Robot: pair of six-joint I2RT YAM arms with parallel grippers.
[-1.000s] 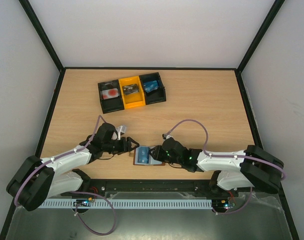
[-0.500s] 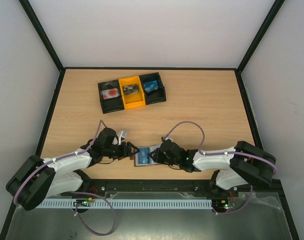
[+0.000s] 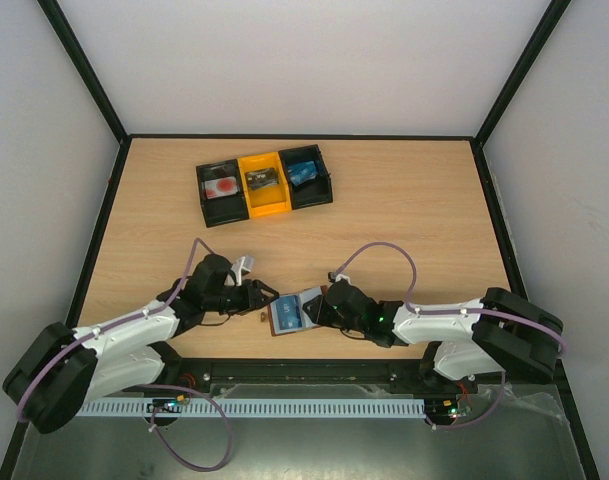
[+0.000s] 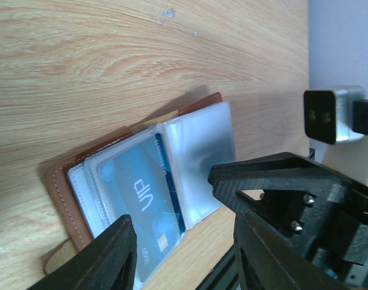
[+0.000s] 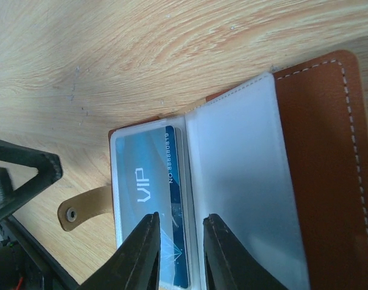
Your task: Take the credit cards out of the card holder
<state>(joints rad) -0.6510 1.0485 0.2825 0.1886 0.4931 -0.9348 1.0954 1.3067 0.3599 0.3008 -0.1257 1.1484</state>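
The card holder (image 3: 290,318) lies open near the table's front edge, between my two grippers. It is brown leather (image 5: 316,151) with clear plastic sleeves and a brown tab (image 5: 84,211). A blue credit card (image 5: 144,175) marked VIP sits inside the left sleeve; it also shows in the left wrist view (image 4: 138,199). My right gripper (image 5: 177,254) is open a little, its fingertips (image 5: 141,254) above the card's inner edge and the sleeve fold. My left gripper (image 4: 184,254) is partly open at the holder's (image 4: 57,187) near edge and holds nothing.
A black-and-yellow three-bin tray (image 3: 199,185) with small items stands at the back left. The table's front edge runs just in front of the holder. The right arm's black gripper body (image 4: 280,181) is close beside my left fingers.
The left gripper has come closer to the holder's left side. The right gripper has shifted slightly over the holder, and the holder has turned a little.
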